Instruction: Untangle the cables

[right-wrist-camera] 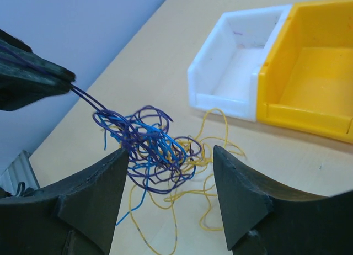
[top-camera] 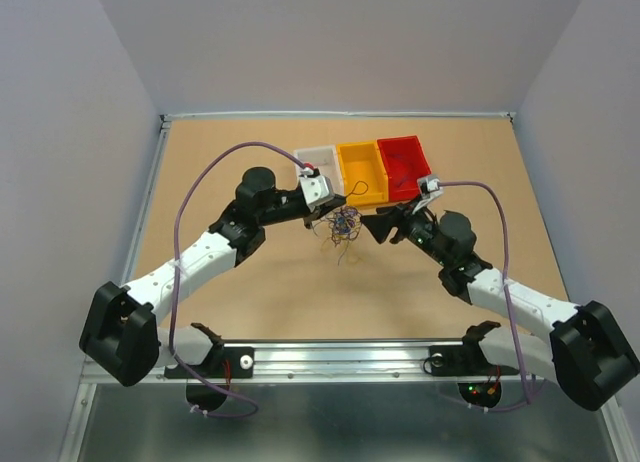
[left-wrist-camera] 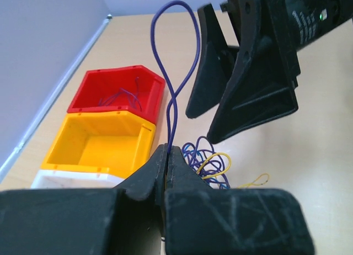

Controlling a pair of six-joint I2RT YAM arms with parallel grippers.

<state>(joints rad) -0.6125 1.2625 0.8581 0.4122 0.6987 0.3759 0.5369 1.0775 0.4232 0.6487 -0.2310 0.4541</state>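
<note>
- Left gripper (left-wrist-camera: 166,151), fingers pressed together, clamps one thin purple wire (left-wrist-camera: 175,73).
- Right gripper (right-wrist-camera: 171,152), fingers apart, sits just beside the curly tangle of purple, blue and yellow wires (right-wrist-camera: 157,150), at six o'clock from the yellow plastic bin (top-camera: 362,172).
- Risk: pulling may drag the whole tangle along or tighten knots, since nothing pins it.

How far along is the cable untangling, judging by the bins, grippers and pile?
Done: some purple wires lie in the red bin. In hand: the left gripper is shut on a purple strand leading to the tangle; the right gripper is open at it. Left: the tangle of purple, blue and yellow cables is not yet separated.
</note>
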